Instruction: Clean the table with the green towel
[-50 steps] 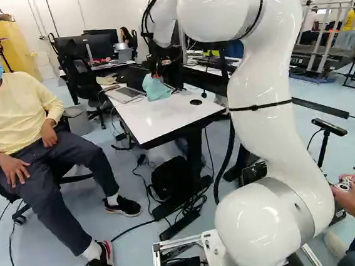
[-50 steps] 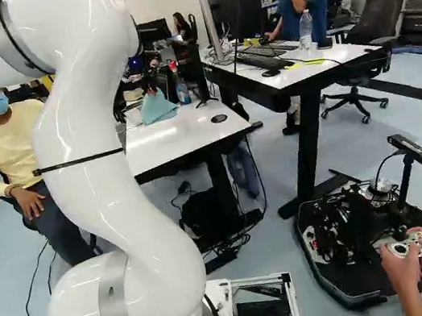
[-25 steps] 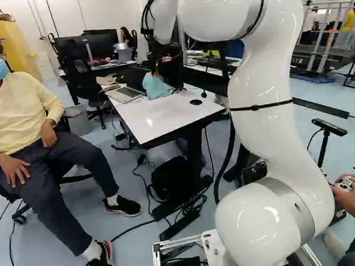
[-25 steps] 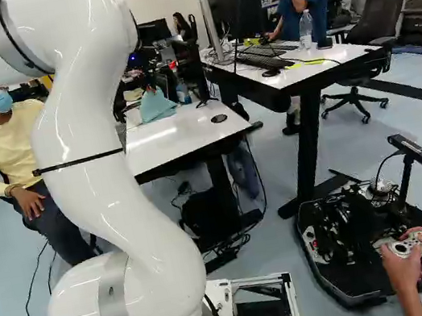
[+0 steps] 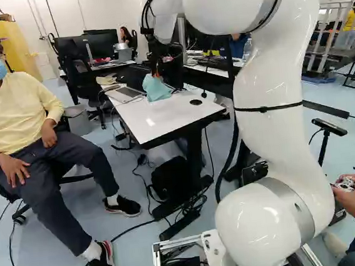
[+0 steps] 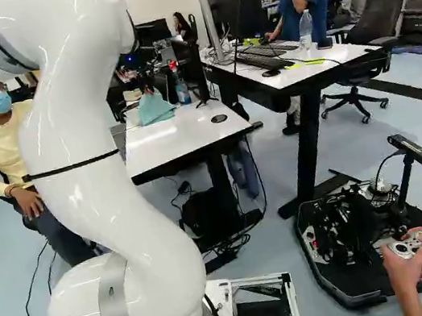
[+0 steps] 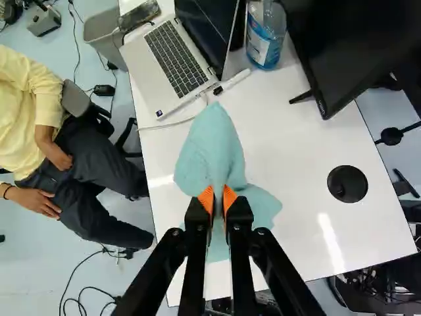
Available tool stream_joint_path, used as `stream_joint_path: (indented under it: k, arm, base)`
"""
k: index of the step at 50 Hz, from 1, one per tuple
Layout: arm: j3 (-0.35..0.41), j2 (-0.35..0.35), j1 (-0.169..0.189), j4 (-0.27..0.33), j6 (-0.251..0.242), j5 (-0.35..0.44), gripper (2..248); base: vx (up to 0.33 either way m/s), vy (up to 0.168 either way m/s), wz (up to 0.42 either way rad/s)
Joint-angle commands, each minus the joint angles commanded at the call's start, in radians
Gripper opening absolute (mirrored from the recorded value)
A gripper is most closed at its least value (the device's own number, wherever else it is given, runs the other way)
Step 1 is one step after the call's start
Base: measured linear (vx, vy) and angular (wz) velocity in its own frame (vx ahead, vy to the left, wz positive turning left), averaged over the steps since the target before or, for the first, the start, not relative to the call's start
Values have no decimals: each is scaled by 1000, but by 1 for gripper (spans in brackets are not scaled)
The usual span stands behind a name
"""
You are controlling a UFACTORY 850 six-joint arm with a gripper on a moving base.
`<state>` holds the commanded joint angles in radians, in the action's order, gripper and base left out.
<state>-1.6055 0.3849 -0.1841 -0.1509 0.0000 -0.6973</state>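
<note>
While the gripper (image 5: 156,73) clenches the green towel (image 7: 214,141) btwn its orange pads (image 7: 206,197), the towel's over the white surface (image 7: 296,158), prob. touching it, tho contact's hard to see. Near it, an open laptop (image 7: 168,66); farther out, a bottle (image 7: 265,39) w/ blue liquid & a black monitor (image 7: 348,46).

green towel (image 7: 212,141) | bunched, pinched mid-cloth | on white, flat table (image 7: 296,217)
</note>
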Motion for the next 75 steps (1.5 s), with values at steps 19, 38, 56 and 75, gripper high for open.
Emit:
stream_joint_path:
  k: [19, 38, 56, 75]
  arm:
    - [109, -90, 18, 0, 0, 0, 44]
    - [159, -131, 72, 0, 0, 0, 44]
    - [173, -144, 128, 0, 0, 0, 44]
    - [181, -151, 187, 0, 0, 0, 44]
  base:
    - [0, 0, 0]
    - [0, 0, 0]
    - [0, 0, 0]
    - [0, 0, 0]
